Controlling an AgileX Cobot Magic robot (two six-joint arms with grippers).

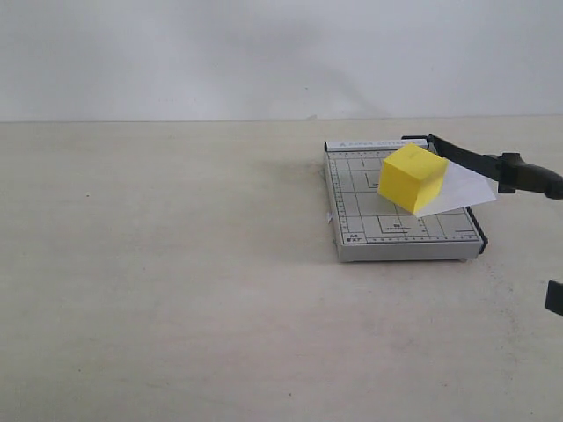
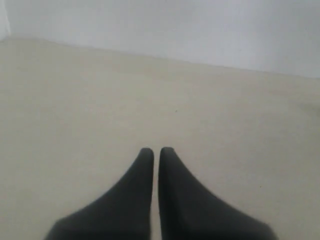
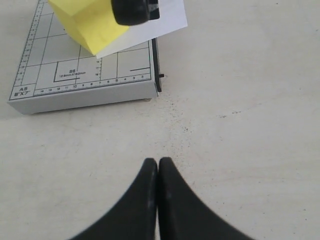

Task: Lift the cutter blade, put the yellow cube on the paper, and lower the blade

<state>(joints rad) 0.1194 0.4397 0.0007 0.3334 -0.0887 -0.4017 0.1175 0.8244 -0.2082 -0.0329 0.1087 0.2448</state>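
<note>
The yellow cube [image 1: 409,176] rests on the white paper [image 1: 464,190], which lies askew on the grey gridded cutter board [image 1: 387,227] and overhangs its right edge. The cutter blade [image 1: 479,161] slants up from its hinge at the board's far right corner, and its handle hangs out past the paper. In the right wrist view the handle end [image 3: 131,11] shows above the cube [image 3: 87,22] and the paper [image 3: 167,17]. My right gripper [image 3: 158,161] is shut and empty over bare table, in front of the board's near right corner. My left gripper [image 2: 156,150] is shut over bare table, with none of these things in its view.
The beige table [image 1: 176,281] stretches wide to the left of the board, up to a white wall. A dark piece of the right arm [image 1: 555,297] shows at the exterior view's right edge.
</note>
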